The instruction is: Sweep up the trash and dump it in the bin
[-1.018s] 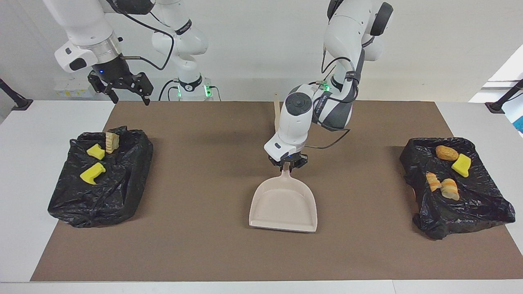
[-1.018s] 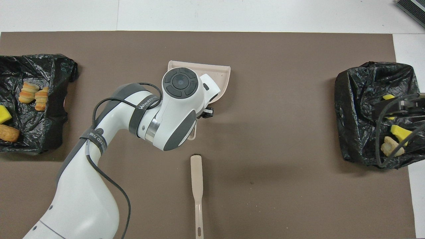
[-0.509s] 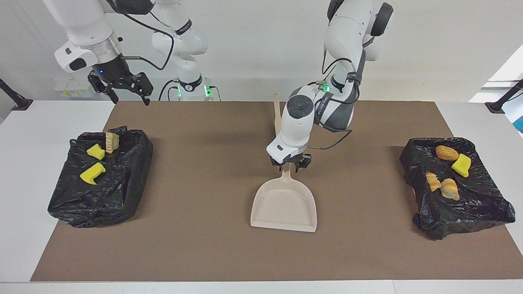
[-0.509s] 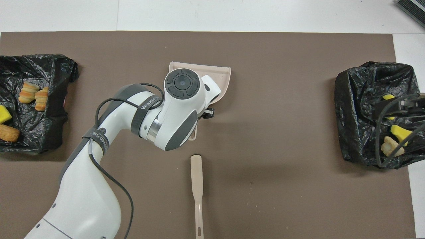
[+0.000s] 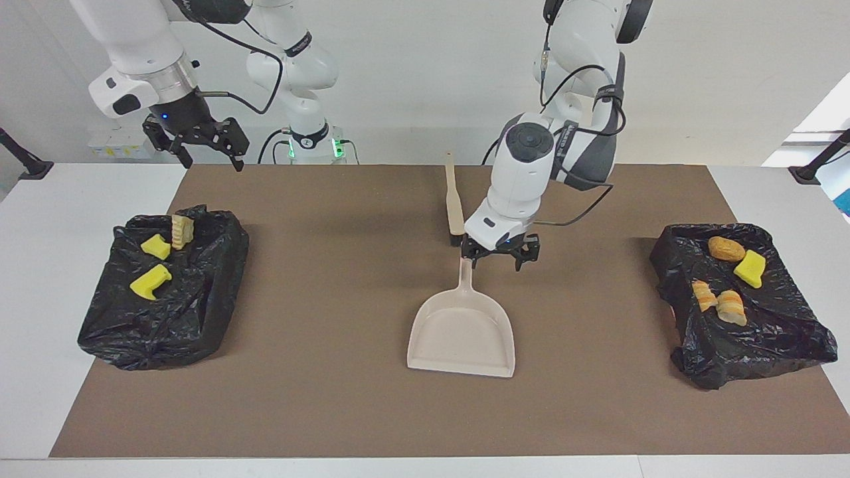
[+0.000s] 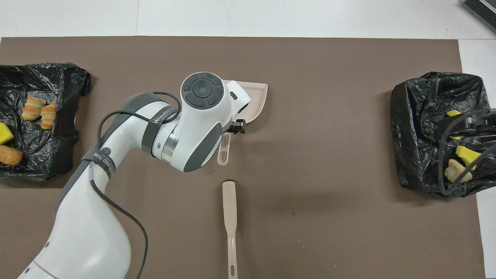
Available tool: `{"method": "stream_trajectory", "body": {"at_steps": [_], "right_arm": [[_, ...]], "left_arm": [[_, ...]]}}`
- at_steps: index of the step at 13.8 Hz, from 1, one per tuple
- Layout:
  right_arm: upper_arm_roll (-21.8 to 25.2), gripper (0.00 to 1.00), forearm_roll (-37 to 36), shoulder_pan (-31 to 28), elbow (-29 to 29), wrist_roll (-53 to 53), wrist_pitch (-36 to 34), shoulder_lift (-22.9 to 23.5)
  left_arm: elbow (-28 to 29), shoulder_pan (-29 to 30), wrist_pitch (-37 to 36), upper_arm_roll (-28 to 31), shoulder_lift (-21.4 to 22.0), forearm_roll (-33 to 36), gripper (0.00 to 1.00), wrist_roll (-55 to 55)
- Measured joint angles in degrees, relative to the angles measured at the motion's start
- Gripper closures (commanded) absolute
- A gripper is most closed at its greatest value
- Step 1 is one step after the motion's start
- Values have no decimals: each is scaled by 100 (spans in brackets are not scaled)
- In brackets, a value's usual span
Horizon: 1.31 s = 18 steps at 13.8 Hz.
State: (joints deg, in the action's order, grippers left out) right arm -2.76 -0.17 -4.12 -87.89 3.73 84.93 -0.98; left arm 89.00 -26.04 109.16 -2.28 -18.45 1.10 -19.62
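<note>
The left tool (image 5: 499, 260) hangs wide and empty just above the dustpan (image 5: 463, 332) handle at mid-counter; the right tool (image 5: 201, 143), also wide, waits over its end's robot-side corner. All trash (image 5: 726, 277) sits in the two bag-lined bins (image 5: 764, 345) at the counter's ends. A careless retreat could clip the handle or the brush (image 5: 453, 202).

The left gripper (image 5: 500, 257) is letting go of the dustpan (image 5: 463, 332) handle, its fingers now spread apart, and is lifting off toward the left arm's end of the table, leaving the pan lying flat on the brown mat (image 5: 332, 279).
</note>
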Motion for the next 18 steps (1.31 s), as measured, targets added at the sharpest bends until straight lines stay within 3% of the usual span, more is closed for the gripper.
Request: {"method": "stream_trajectory", "body": {"at_steps": [5,9,13,18], "right_arm": [[0,0,0,0,0,0,0,0],[0,0,0,0,0,0,0,0],[0,0,0,0,0,0,0,0],[0,0,0,0,0,0,0,0]], "left_arm": [[69,921,-1107,33,1173,2,0,1324],[111,1400,-1470,48,1830,2,0,1592],[81,1659,-1951,96,2088,2,0,1996],[-182,1758,-2349,194,2036,-10,0,2396]]}}
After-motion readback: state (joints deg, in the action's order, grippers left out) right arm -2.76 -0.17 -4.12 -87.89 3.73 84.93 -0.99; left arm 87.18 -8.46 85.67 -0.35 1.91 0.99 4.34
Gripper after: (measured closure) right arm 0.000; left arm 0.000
